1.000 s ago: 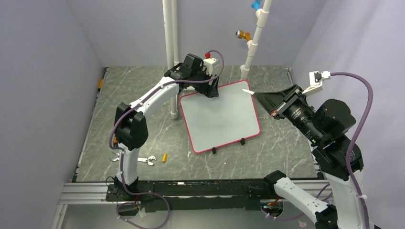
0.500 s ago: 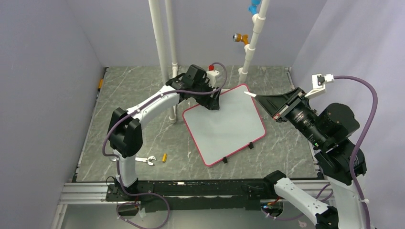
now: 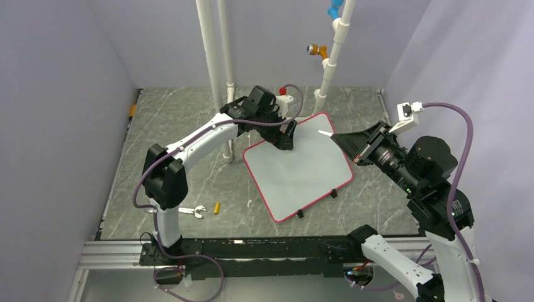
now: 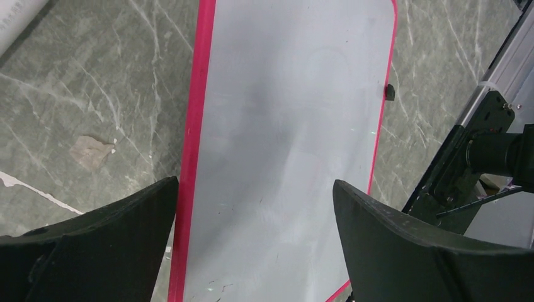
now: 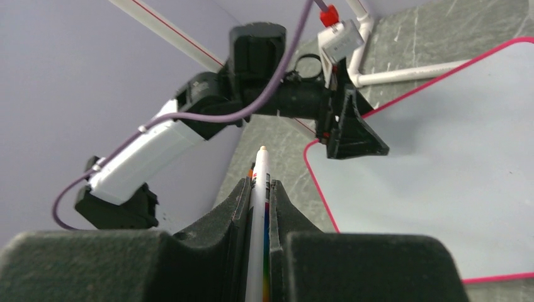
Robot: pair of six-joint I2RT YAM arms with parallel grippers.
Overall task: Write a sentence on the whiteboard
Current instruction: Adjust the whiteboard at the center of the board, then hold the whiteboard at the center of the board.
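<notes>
Whiteboard (image 3: pixel 301 168), flat with rounded corners, a smooth white face and a thin red-pink rim, is shown lying on the veined grey table (image 3: pixel 182 135). The left gripper (image 4: pixel 255 184) is spread wide, and the board is seen beneath and between its black wedge-shaped fingers (image 4: pixel 119 226). A slim white pen (image 5: pixel 259 207) is pinched by the right gripper (image 5: pixel 258 189), with the board ahead to its right.

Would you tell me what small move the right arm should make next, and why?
Probably lower the right gripper so the tip of the white marker meets the whiteboard near its far-right edge. The board is blank, the marker is clamped with its tip above that edge, and the open left gripper sits over the far-left edge.
</notes>
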